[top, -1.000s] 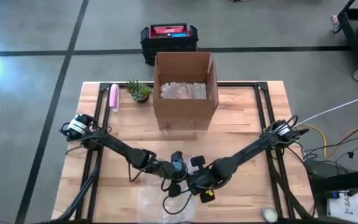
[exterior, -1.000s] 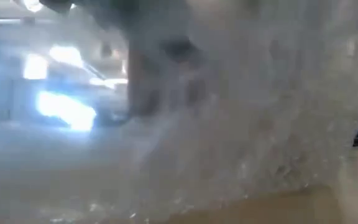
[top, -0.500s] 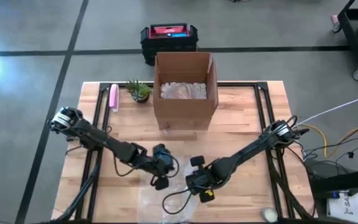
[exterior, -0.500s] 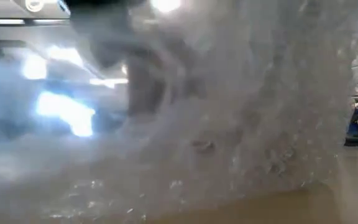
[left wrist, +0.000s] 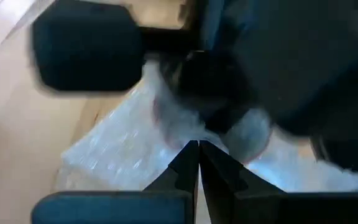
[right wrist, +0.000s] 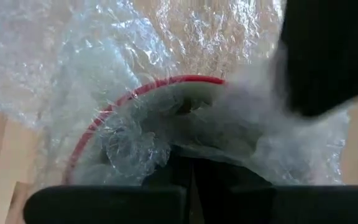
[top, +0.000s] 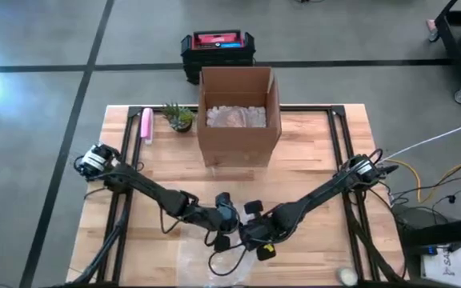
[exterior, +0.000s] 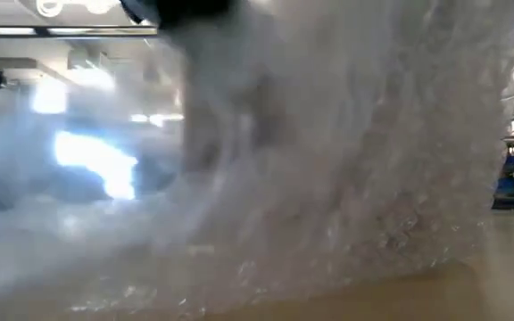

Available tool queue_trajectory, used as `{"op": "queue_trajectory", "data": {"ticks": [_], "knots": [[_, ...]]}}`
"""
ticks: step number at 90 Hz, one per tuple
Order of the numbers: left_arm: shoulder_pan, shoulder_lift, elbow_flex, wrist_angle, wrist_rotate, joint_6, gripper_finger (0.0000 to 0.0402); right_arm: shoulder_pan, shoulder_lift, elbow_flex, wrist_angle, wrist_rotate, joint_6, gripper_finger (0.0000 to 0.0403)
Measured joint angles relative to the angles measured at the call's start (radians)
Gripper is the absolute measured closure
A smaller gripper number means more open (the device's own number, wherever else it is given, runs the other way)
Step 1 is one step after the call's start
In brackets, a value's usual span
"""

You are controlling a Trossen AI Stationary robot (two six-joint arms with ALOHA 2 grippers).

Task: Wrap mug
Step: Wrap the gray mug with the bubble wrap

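While bubble wrap (right wrist: 104, 74) covers it, mug (right wrist: 166, 112) touches right gripper (right wrist: 191, 163).

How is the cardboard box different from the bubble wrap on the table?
The cardboard box is brown and opaque; the bubble wrap is clear, so the wood shows through it. The cardboard box stands upright with its top open at the far side of the table; the bubble wrap lies crumpled at the near edge. The left gripper and right gripper work over the bubble wrap, away from the cardboard box. Both rest on the table.
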Motion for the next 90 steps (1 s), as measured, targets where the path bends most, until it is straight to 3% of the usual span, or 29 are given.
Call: {"op": "queue_trajectory", "data": {"ticks": [25,42,69,90], "knots": [[0.002,0.085,0.088,-0.005,0.016,0.054,0.0402,0.005,-0.019,0.000,-0.014,-0.005,-0.009,0.0403],[0.002,0.088,0.095,0.011,0.022,0.051,0.0402,0.024,-0.076,0.042,-0.121,-0.007,-0.001,0.0403],[0.002,0.093,0.089,-0.009,0.026,0.053,0.0402,0.026,-0.103,0.047,-0.079,0.121,-0.015,0.0403],[0.002,0.090,0.089,0.001,0.031,0.051,0.0402,0.028,-0.092,0.005,-0.098,0.057,-0.020,0.0403]]}}
